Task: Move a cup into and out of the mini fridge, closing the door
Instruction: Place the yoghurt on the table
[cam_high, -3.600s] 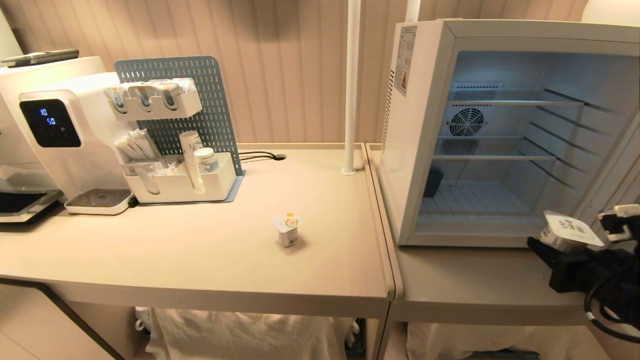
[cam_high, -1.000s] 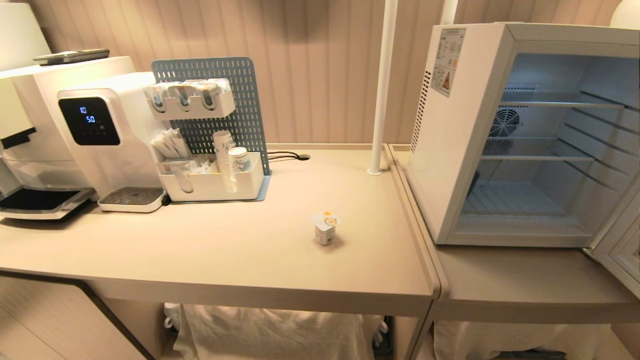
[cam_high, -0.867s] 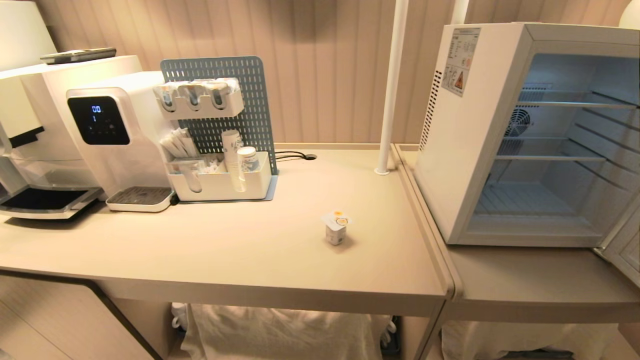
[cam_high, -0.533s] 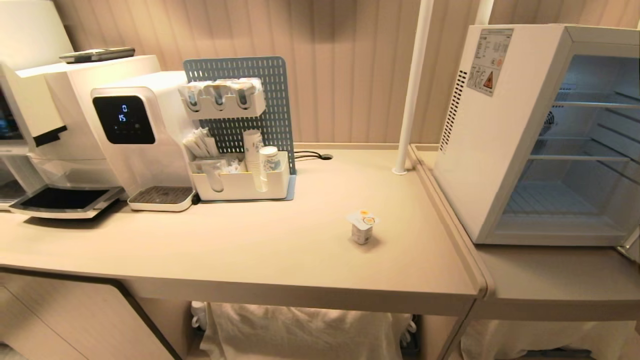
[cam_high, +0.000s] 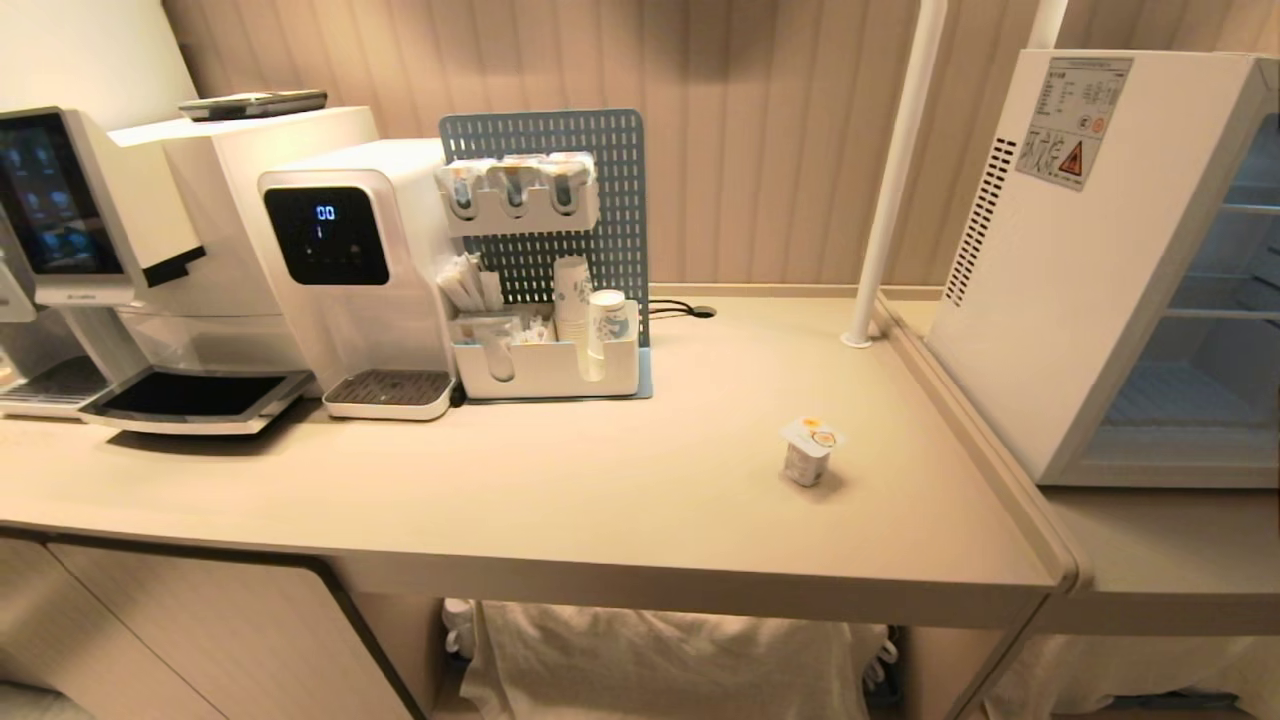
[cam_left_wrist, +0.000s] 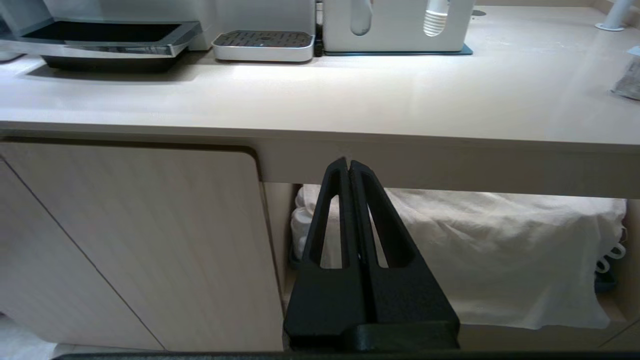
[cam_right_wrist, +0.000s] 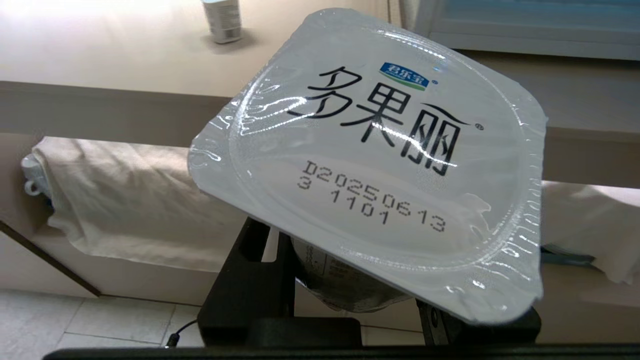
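Observation:
In the right wrist view my right gripper (cam_right_wrist: 350, 280) is shut on a white cup (cam_right_wrist: 370, 150) with a sealed foil lid printed in black characters. It hangs in front of the counter, below its edge. The lid hides the fingertips. A second small cup (cam_high: 808, 451) stands upright on the beige counter (cam_high: 600, 500). The mini fridge (cam_high: 1070, 270) stands at the far right, its inside open to view. The door is out of view. My left gripper (cam_left_wrist: 348, 165) is shut and empty, parked below the counter's front edge. Neither arm shows in the head view.
A water dispenser (cam_high: 350, 270), a coffee machine (cam_high: 80, 210) and a pegboard organiser with paper cups (cam_high: 545, 300) line the back left. A white pole (cam_high: 890, 180) rises beside the fridge. White cloth (cam_high: 650, 660) hangs under the counter beside a cabinet door (cam_left_wrist: 135, 240).
The whole head view has slid right, so the camera has swung left. The fridge now sits at the right edge and its door has left the picture. The counter cup has not moved.

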